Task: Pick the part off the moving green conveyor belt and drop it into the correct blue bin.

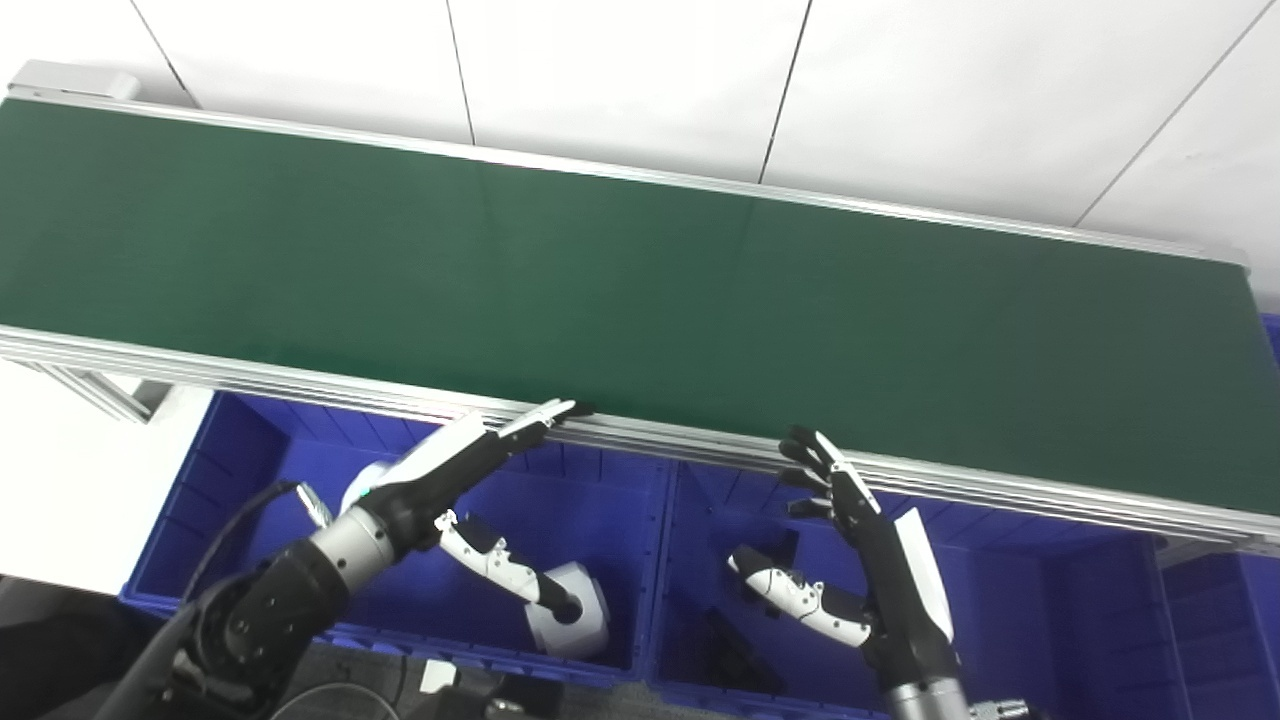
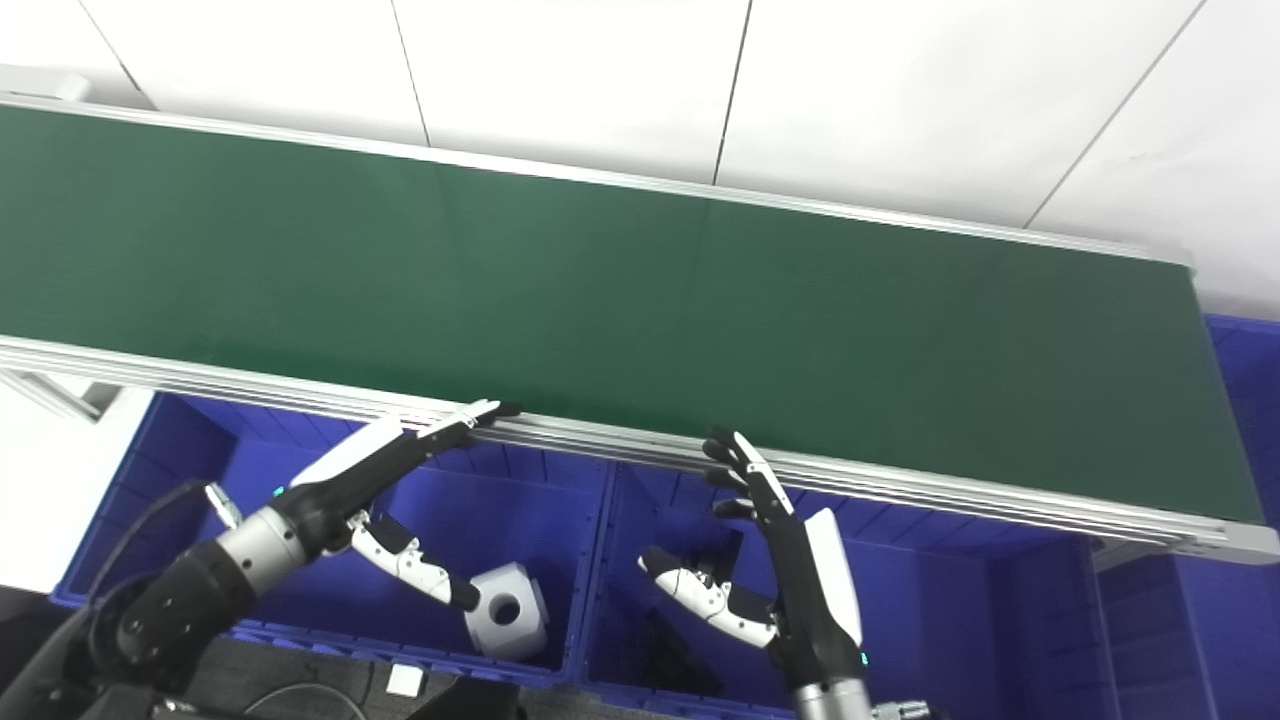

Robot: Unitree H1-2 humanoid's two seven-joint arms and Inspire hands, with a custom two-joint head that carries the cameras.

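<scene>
Green conveyor belt (image 1: pixel 640 290) bare, left hand (image 1: pixel 455 460) wide open, fingertips at belt rail, right hand (image 1: pixel 870 540) open, empty, over blue bin (image 1: pixel 1010 600), white part (image 2: pixel 508 610) in left bin (image 1: pixel 250 470).

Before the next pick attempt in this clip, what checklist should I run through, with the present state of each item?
1. Part on the green conveyor belt to pick: not ok, the visible stretch of belt is bare.
2. Left robot hand free: ok, open, fingers reaching to the belt's near rail.
3. Right robot hand free: ok, open, fingers apart just below the rail.
4. Left blue bin reachable: ok, it sits under the left robot hand and holds a white block with a hole.
5. Middle blue bin contents: cannot tell, something dark lies in it.
6. Which bin is correct: cannot tell with no part in view.
</scene>
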